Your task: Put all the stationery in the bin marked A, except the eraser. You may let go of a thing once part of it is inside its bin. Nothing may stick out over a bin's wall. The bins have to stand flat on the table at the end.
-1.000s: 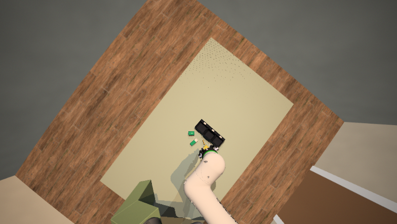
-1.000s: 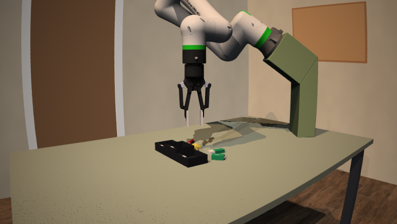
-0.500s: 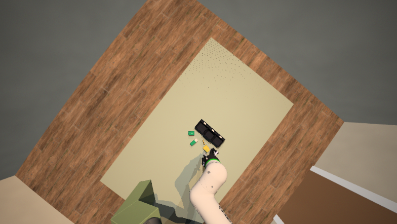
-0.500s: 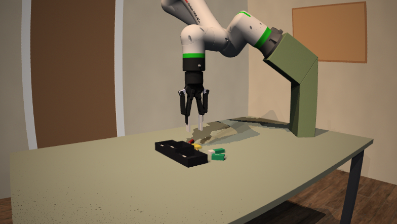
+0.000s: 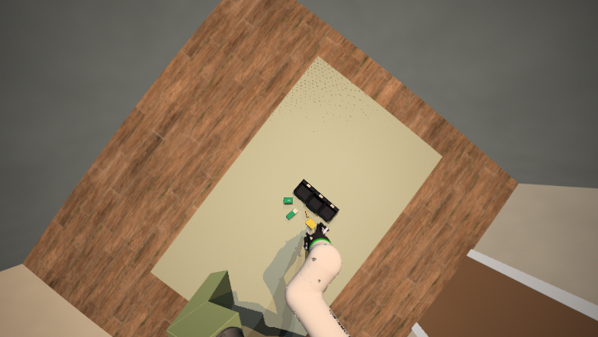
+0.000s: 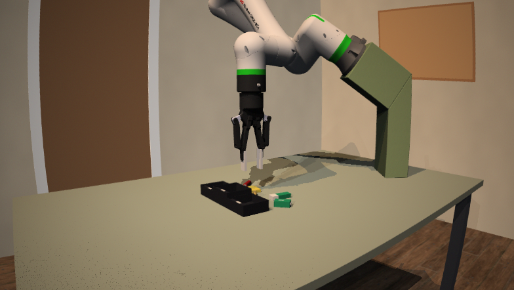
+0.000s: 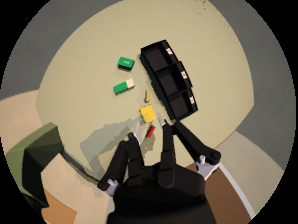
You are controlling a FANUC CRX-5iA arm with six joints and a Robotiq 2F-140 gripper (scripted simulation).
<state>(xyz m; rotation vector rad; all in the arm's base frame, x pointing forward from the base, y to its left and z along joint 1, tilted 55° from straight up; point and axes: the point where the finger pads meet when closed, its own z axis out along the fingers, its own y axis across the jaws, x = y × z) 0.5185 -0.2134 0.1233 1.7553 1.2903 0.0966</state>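
A black row of three bins (image 5: 316,200) lies on the table; it also shows in the side view (image 6: 233,197) and in the wrist view (image 7: 168,80). Its labels are too small to read. Beside it lie a yellow block (image 5: 310,223), a small red piece (image 7: 152,131), a thin orange piece (image 5: 306,213), a green-and-white block (image 5: 292,213) and a green block (image 5: 287,200). My gripper (image 6: 251,164) hangs well above the table, over the yellow block (image 7: 147,115) and the red piece (image 6: 246,182) at the near end of the bins. Its fingers stand partly open and hold nothing.
The arm's green pedestal (image 6: 387,107) stands at the middle of one of the table's short edges. The green blocks (image 6: 281,199) lie to the right of the bins in the side view.
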